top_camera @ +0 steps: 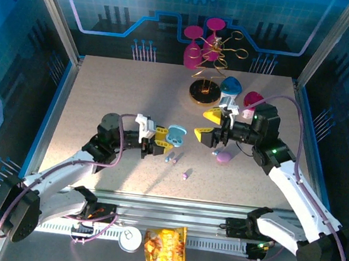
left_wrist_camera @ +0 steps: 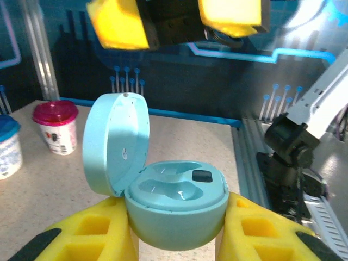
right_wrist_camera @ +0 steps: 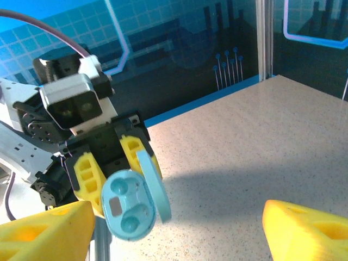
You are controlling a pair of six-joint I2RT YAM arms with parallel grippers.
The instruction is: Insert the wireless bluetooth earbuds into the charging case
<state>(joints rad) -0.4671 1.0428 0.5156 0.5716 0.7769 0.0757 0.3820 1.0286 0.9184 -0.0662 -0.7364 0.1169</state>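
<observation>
Top external: we judge the earbuds light and slippery, best pinched across the body. Our left hand clamps the case; our right hand gapes empty.

My left fingers sit either side of the case, mid-table. My right fingers hang just right of it, apart. Two earbuds lie on the table just before the case, a third earbud further right, nearer me.
</observation>
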